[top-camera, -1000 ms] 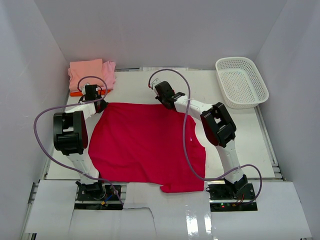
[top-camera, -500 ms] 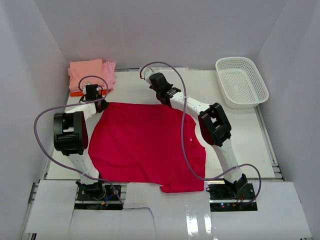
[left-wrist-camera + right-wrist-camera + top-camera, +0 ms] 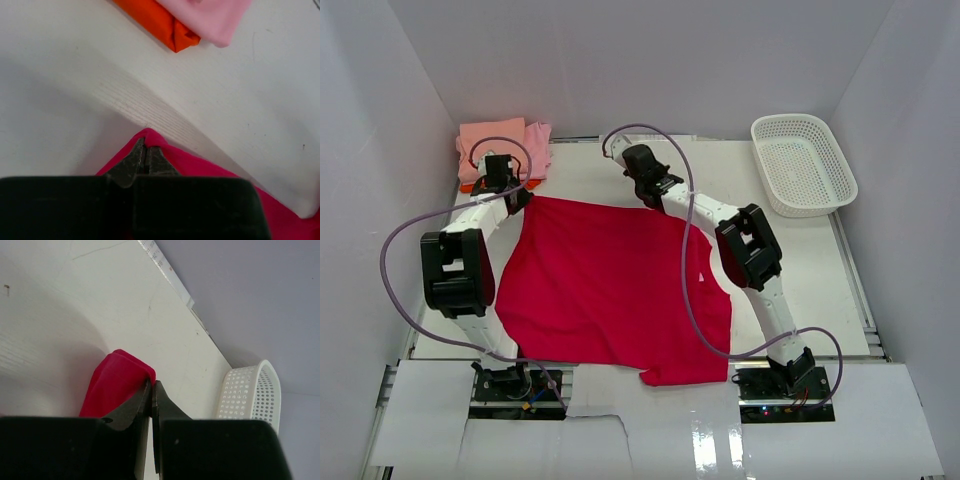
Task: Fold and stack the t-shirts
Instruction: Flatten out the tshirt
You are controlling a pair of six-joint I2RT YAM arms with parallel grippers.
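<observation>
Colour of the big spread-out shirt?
The shirt is plain crimson red; the top external view shows it best.

We see two arms, the left arm [image 3: 455,268] and the right arm [image 3: 752,248], each of white links and bulky black joint housings. A lilac cable [image 3: 638,126] loops off each. Black bases [image 3: 505,382] with coloured wiring sit at the table's [image 3: 810,290] near edge. The left gripper [image 3: 145,150] has dark grey, tapered fingers [image 3: 131,162].

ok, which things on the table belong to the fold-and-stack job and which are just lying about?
Job:
- red t-shirt, spread out, far corners pinched by the left hand and right hand
- folded pile at far left: salmon-pink t-shirt, light pink t-shirt, orange t-shirt

Lying about:
- white basket, far right, nothing in it
</observation>
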